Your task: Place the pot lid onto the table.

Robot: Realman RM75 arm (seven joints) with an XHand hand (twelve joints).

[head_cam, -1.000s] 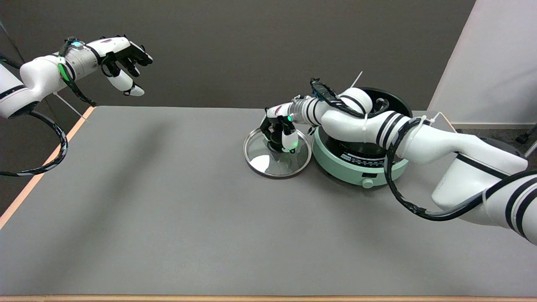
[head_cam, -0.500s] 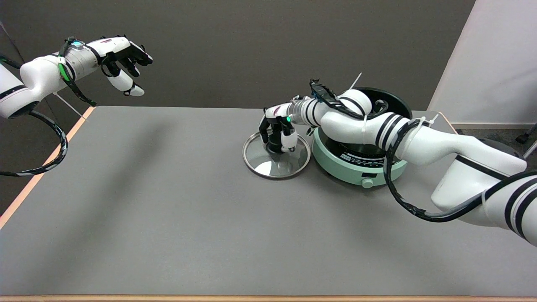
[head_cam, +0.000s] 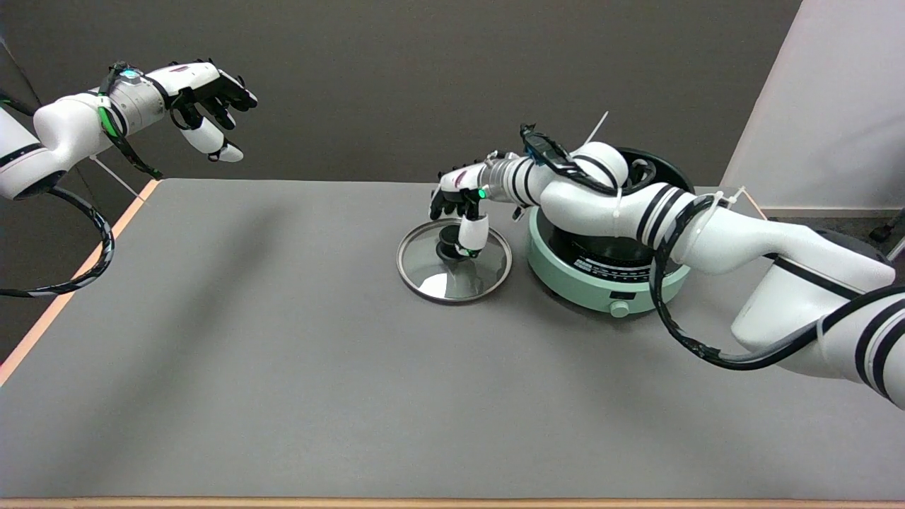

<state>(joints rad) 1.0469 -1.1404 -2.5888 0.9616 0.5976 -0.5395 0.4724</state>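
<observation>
One glass pot lid [head_cam: 452, 261] lies flat on the grey table [head_cam: 283, 353], just left of the green cooker [head_cam: 601, 272], a little further left than half a second ago. My right hand [head_cam: 459, 208] has lifted since then: the fingers that wrapped the black knob [head_cam: 448, 249] are now loosely curled above it, only one white fingertip [head_cam: 471, 237] near the knob. Pale markings on the cooker's dark band are too small to read.
</observation>
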